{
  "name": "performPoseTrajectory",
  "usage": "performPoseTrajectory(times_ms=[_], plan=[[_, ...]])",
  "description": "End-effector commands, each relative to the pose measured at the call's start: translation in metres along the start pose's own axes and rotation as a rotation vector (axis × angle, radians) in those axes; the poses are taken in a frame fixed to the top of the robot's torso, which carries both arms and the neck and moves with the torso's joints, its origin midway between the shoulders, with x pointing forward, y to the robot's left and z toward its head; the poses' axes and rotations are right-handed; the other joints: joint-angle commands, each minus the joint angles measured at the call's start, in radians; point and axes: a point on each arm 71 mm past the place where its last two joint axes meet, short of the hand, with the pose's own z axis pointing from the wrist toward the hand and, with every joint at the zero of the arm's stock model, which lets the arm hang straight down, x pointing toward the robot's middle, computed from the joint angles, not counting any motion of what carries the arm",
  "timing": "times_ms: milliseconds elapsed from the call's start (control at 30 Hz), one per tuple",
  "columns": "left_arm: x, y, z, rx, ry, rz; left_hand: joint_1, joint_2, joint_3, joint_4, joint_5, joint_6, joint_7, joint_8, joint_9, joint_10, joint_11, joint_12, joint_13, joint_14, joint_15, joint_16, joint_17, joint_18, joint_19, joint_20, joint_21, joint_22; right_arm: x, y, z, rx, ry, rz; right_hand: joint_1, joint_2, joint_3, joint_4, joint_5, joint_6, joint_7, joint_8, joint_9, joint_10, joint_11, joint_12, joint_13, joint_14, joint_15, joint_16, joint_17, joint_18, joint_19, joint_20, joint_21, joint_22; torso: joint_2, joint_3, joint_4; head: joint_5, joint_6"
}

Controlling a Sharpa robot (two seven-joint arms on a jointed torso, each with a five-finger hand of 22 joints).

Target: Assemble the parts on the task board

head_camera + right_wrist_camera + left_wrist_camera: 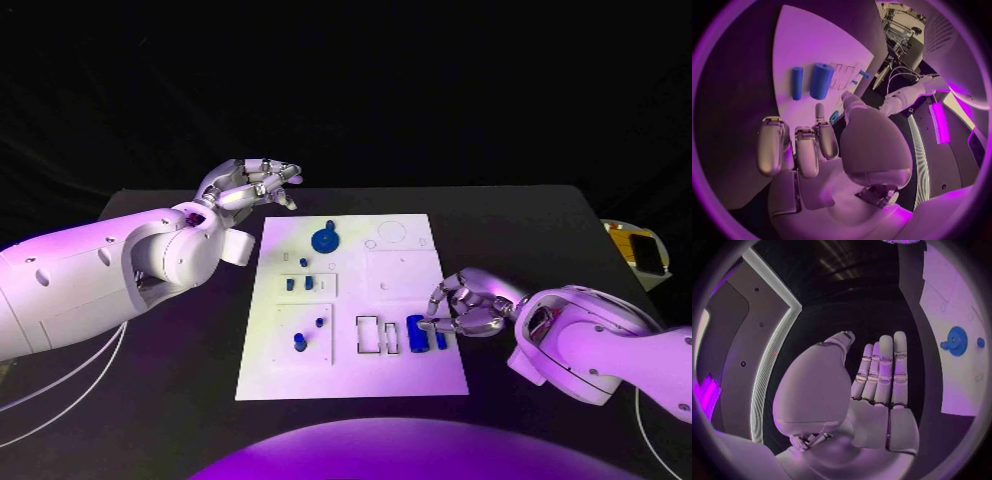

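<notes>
Head view: right hand (pixel 470 303) (fingers curled, empty) beside blue parts (pixel 417 333); left hand (pixel 248 185) empty, fingers apart.

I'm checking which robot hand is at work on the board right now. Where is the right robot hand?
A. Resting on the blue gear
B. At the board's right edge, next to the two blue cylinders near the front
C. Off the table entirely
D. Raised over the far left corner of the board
B: in the head view the right robot hand sits at the right edge of the white board, beside the blue cylinders.
</notes>
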Motion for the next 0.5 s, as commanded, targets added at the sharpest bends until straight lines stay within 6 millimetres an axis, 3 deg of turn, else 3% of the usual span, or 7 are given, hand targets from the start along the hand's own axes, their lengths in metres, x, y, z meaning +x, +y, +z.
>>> performPoseTrajectory(times_ms=[33,500], plan=[[0.003,-0.002,0.000,0.015,0.018,-0.009,-0.008,0.000,-0.006,-0.001,-0.003,-0.006,-0.003,0.002,-0.001,0.007,-0.002,0.004,-0.001,0.002,-0.004,0.004,-0.001,0.013,0.001,-0.001,-0.004,-0.002,0.004,-0.001,0.001,0.027,0.015,-0.068,0.006,0.010,-0.008,0.000,-0.005,-0.007,0.003,0.006,-0.001,0.006,0.001,0.005,0.009,0.079,-0.005,0.005,0.108,-0.021,0.010,0.001,0.004,0.127,0.000,0.0000,0.0004,0.003,-0.004],[0.002,-0.002,-0.002,0.010,0.021,-0.010,-0.008,0.002,-0.007,-0.002,-0.002,-0.007,-0.001,0.001,-0.002,0.008,-0.001,0.004,-0.001,0.002,-0.004,0.004,-0.001,0.013,0.002,-0.001,-0.006,-0.003,0.017,0.000,0.010,0.053,0.008,-0.149,-0.003,0.020,-0.030,0.004,-0.013,0.001,0.001,0.014,-0.002,0.006,0.000,0.009,0.017,0.079,-0.005,0.007,0.114,-0.022,0.014,0.001,0.012,0.133,0.000,0.0008,-0.0011,0.013,-0.012]])
